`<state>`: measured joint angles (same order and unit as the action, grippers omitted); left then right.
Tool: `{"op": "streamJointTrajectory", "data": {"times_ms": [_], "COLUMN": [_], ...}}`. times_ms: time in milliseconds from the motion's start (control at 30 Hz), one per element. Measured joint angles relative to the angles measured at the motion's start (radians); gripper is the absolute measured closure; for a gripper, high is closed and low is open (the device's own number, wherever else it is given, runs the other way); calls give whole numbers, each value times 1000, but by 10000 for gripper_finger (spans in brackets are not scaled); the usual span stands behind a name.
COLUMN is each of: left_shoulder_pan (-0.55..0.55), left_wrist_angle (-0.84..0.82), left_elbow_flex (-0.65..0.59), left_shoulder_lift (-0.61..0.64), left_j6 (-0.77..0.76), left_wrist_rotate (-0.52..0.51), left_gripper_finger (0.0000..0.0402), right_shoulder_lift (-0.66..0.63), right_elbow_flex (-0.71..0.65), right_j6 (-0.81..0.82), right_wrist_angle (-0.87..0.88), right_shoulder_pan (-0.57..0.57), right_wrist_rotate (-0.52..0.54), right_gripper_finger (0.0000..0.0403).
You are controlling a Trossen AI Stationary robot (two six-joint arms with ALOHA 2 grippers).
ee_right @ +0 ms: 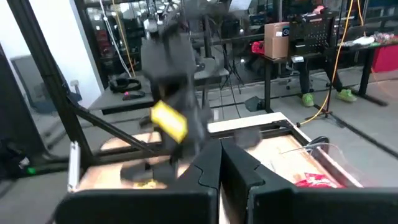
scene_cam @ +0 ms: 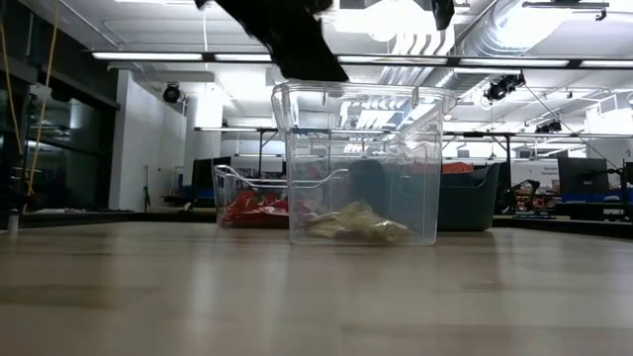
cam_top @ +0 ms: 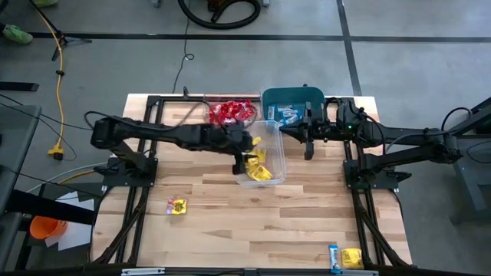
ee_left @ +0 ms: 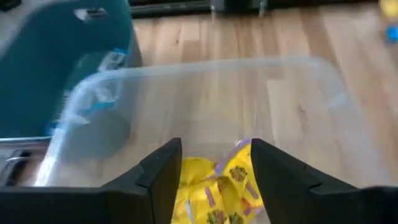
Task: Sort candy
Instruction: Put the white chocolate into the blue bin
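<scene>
My left gripper (cam_top: 244,157) (ee_left: 214,149) stands open over a clear tub (cam_top: 280,146) (scene_cam: 415,168) that holds yellow candy (cam_top: 259,172) (ee_left: 205,199). One yellow tag (ee_right: 169,121) (ee_left: 239,177) shows right by its fingers, above the pile. Behind the tub, red candy (cam_top: 234,113) lies in a second clear tub, and a teal bin (cam_top: 268,96) holds light blue candy (cam_top: 290,115). My right gripper (cam_top: 308,149) (ee_right: 221,152) waits shut and level to the right of the tub, with nothing in it. My left gripper slants down into the tub's mouth from the table's left side. The yellow candy lies well below the open fingers (ee_left: 165,168).
Loose candy lies on the wooden table: a yellow packet (cam_top: 177,205) at the near left, and a yellow one (cam_top: 352,257) beside a blue one (cam_top: 334,257) at the near right edge. Black frame rails run along both sides of the table.
</scene>
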<state>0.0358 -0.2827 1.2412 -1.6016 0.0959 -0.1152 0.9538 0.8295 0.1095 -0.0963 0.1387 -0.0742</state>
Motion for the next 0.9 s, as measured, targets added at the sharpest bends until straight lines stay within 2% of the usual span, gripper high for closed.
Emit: {"op": "streamJointTrajectory", "data": {"times_ms": [133, 233, 300, 433, 567, 700, 900], "left_shoulder_pan": [27, 55, 63, 64, 65, 60, 56], "left_wrist_angle": [-41, 30, 107, 251, 343, 489, 721], "left_elbow_flex": [24, 24, 6, -80, -222, -408, -628], "left_shoulder_lift": [162, 319, 418, 574, 680, 739, 751], "left_j6": [-67, -114, -118, -84, -132, -247, -328], "left_wrist_rotate": [33, 122, 136, 120, 103, 103, 58], "left_gripper_finger": [218, 218, 218, 218, 228, 273, 388], "right_shoulder_lift": [-5, -7, -6, -6, -5, -4, -4], "right_elbow_flex": [35, 92, 130, 174, 180, 180, 180], "right_j6": [75, 69, 39, -42, -65, -63, -58], "right_wrist_angle": [-13, -15, -10, 8, 40, 116, 165], "right_shoulder_pan": [0, 0, 0, 0, 8, 12, 12], "right_wrist_rotate": [-11, -26, -36, -39, -38, -38, -38], "right_gripper_finger": [403, 403, 403, 403, 403, 403, 403]}}
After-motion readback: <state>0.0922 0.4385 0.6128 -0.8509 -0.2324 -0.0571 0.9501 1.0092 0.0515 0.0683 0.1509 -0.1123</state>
